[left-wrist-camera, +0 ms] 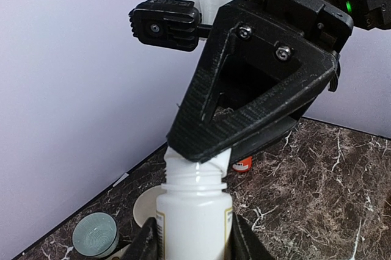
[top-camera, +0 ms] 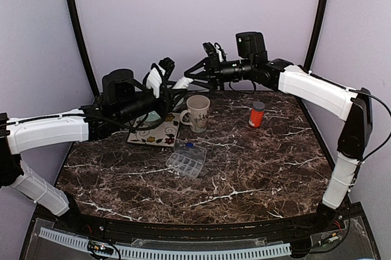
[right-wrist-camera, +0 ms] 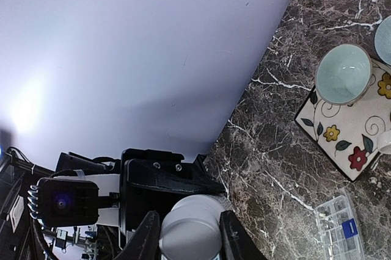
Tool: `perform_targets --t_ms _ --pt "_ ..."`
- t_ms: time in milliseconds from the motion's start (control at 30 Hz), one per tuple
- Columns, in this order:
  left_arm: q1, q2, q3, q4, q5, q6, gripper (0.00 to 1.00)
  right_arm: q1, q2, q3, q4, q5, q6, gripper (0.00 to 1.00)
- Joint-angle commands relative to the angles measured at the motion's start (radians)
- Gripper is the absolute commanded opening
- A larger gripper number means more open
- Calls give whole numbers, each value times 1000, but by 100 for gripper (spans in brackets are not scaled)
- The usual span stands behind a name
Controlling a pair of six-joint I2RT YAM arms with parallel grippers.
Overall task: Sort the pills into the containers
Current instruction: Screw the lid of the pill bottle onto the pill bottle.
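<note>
Top external view shows, nearest the camera, one clear pill organizer (top-camera: 186,159) with a blue piece in one compartment. Behind it come one floral tile (top-camera: 156,133) carrying a teal bowl (right-wrist-camera: 343,74), one mug (top-camera: 197,112) and one orange bottle (top-camera: 257,114). Farther back, raised above the table, the left gripper (left-wrist-camera: 194,241) clamps the one white pill bottle (left-wrist-camera: 194,211) by its body, while the right gripper (right-wrist-camera: 190,235) is closed around its white cap (right-wrist-camera: 190,226), neck threads showing just below.
</note>
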Motion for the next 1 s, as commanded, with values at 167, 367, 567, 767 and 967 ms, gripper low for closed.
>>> perform_targets --t_ms 167,367,567,767,967 --pt "6 -21 34 -1 27 -14 0 36 35 115 -91 3 -89 19" --pt "7 -16 63 -52 76 -12 0 53 71 207 -214 25 -195 17" --pt "19 -17 95 -114 198 -38 0 65 99 287 -360 42 -317 16" --pt "100 -27 110 -130 470 -120 0 71 97 309 -454 52 -427 15" --pt "128 19 199 -230 664 -125 0 87 101 317 -511 77 -499 15"
